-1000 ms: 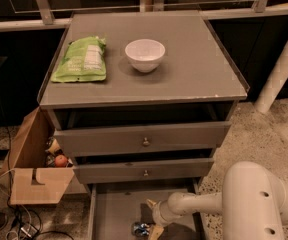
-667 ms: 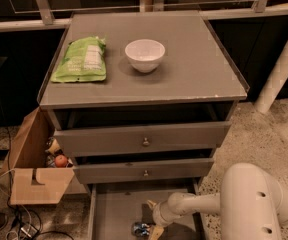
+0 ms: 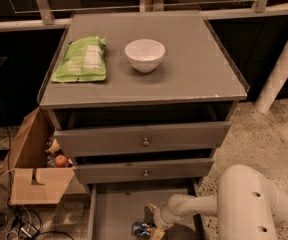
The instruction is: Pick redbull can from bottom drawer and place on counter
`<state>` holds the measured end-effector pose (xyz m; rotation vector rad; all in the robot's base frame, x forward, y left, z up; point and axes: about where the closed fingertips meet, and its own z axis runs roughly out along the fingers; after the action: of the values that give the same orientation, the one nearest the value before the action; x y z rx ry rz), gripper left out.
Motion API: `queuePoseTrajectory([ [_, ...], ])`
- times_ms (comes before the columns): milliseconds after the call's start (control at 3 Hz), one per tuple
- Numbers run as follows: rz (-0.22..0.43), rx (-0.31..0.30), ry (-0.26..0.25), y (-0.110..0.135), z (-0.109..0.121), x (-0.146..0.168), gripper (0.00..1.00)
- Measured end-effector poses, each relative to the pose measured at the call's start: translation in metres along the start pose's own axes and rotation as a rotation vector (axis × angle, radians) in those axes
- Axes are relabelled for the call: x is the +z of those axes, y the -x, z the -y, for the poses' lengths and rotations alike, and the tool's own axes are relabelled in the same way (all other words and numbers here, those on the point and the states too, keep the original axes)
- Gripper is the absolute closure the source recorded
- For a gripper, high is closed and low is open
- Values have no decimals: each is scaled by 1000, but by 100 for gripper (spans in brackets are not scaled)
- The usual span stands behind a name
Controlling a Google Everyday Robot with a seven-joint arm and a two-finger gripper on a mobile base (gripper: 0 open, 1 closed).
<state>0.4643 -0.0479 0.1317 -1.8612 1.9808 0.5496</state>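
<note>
Gripper: the gripper (image 3: pixel 153 221) is low inside the bottom drawer (image 3: pixel 115 211), right beside the can; it is open and not gripping the can yet.
Can: the redbull can (image 3: pixel 142 229) sits on the drawer floor near the front, just left of the gripper.
Drawers: bottom drawer pulled out; two upper drawers (image 3: pixel 144 139) slightly ajar.
Side: cardboard box (image 3: pixel 31 176) to the left of the cabinet.
Counter: the counter (image 3: pixel 194 59) holds a white bowl (image 3: pixel 144 55) and a green snack bag (image 3: pixel 81 60).

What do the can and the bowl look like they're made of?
Can: likely metal, with shiny blue-and-silver glints. Bowl: probably glazed ceramic, smooth glossy white, though plastic is possible. The gripper is down in the bottom drawer, beside the can.
</note>
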Motion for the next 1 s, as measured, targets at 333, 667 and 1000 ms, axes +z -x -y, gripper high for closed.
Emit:
queuePoseTrajectory([
  [333,0,0,0,0,0,0,17],
  [667,0,0,0,0,0,0,40],
  [1000,0,0,0,0,0,0,63],
])
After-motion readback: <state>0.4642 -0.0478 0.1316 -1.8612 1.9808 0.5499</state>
